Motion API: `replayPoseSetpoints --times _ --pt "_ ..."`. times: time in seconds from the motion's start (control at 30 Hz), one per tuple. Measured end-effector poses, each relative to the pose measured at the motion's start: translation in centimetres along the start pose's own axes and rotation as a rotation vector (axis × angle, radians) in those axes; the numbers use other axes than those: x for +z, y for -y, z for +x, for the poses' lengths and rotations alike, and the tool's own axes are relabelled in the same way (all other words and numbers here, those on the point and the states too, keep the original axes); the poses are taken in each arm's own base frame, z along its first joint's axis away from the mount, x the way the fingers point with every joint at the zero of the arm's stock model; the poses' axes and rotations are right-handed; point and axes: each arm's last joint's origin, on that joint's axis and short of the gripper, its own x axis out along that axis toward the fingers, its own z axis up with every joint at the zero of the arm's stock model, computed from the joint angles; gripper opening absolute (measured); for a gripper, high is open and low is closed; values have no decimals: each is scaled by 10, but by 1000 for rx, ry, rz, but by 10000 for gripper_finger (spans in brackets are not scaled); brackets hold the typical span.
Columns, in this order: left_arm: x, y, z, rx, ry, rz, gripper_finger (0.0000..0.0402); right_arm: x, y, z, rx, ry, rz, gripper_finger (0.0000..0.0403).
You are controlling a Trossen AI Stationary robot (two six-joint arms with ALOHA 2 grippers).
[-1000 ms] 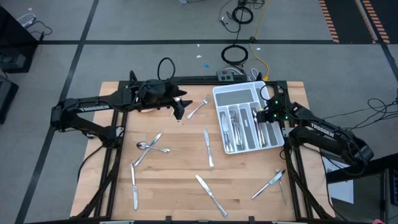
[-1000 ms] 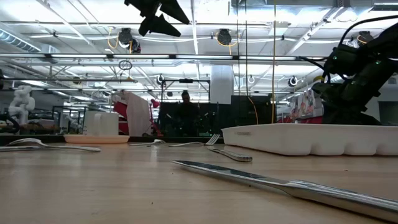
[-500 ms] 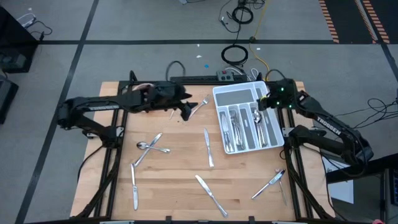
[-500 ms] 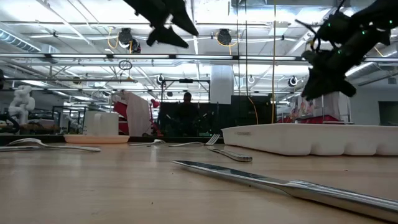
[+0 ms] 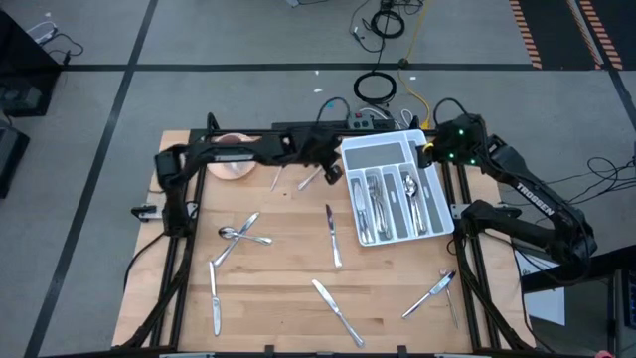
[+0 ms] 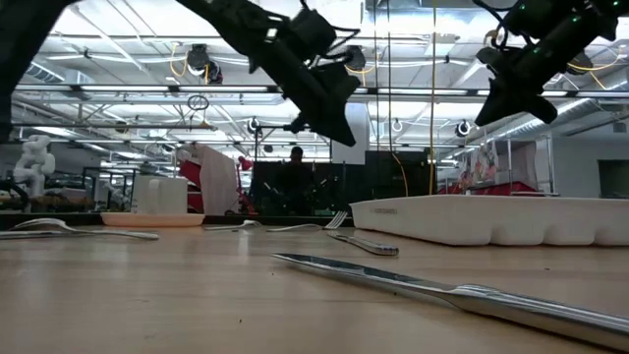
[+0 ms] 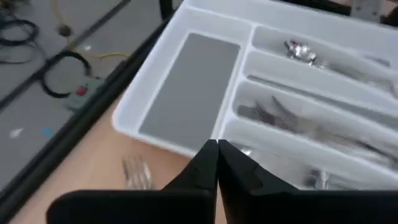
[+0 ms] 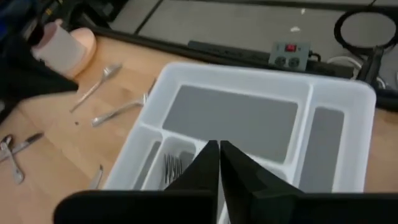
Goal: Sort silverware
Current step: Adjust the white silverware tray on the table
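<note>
The white tray (image 5: 383, 152) lies at the table's far right with silverware (image 5: 386, 204) in its long compartments. More silverware is loose on the wood: a fork (image 5: 314, 178) by the tray's left wall, a knife (image 5: 333, 237), a spoon and fork (image 5: 241, 234), and knives (image 5: 338, 310) toward the near edge. My left gripper (image 5: 335, 169) (image 7: 216, 150) hangs shut and empty over the tray's far left corner. My right gripper (image 5: 429, 157) (image 8: 217, 152) hangs shut and empty above the tray's far right part.
A pink plate with a cup on it stands at the far left, under the left arm. A fork and knife (image 5: 434, 292) lie near the right front corner and another knife (image 5: 214, 298) at the left front. Bare wood lies between the scattered pieces.
My left gripper has swept toward the table's right edge and down, from over the far middle to the tray's far left corner, and its fingers have shut. My right gripper has risen out of the tray toward the far edge; a spoon shows in the compartment where it stood.
</note>
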Motion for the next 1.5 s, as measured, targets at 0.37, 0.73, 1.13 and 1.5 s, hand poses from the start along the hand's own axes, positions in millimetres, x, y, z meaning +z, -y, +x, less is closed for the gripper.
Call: replayPoseSetpoints --times 0.37,0.73,1.13,1.5 --pt "-9 40 19 -298 -307 -140 3 -12 -2 0 -5 -117 -58 2" --pt "-31 143 0 -532 -318 69 1 -14 -3 0 3 -132 -140 1" --pt "-56 190 28 -647 -261 62 0 -14 -3 0 9 -134 -169 0" --pt "-79 216 49 -609 -211 38 0 -19 -6 0 17 -178 -186 0"
